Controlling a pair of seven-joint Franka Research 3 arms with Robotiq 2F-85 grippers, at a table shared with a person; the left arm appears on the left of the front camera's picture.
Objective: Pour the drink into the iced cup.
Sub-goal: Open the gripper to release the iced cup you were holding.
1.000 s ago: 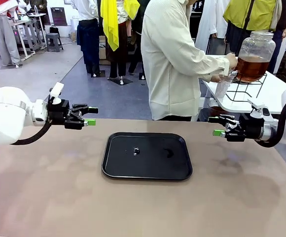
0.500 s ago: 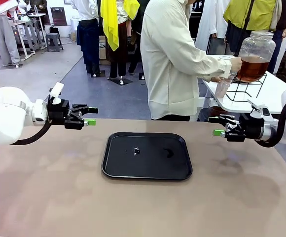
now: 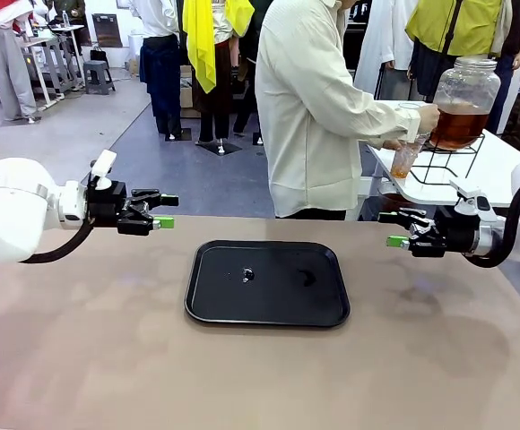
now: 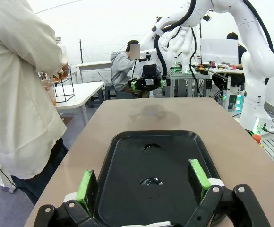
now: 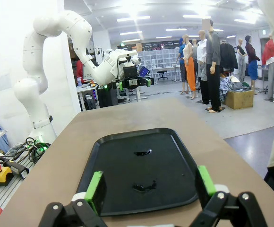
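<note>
Front view, upper right: amber-brown tea-like drink (image 3: pixel 458 124) is now being drawn into the clear plastic cup (image 3: pixel 404 159). Left end effector (image 3: pixel 160 211) and right end effector (image 3: pixel 394 229) are kept wide, empty.

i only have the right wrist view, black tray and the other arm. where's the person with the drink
Observer: At a white side table past the right far corner, a person holds a clear plastic cup at the spigot of a large round glass dispenser jar.
Operator: anything in the cup yet
Observer: Yes, amber liquid shows in its lower part.
Operator: are my fingers near it
Observer: No. The right gripper hangs open over the brown table's right edge, empty, well short of the cup.
</note>
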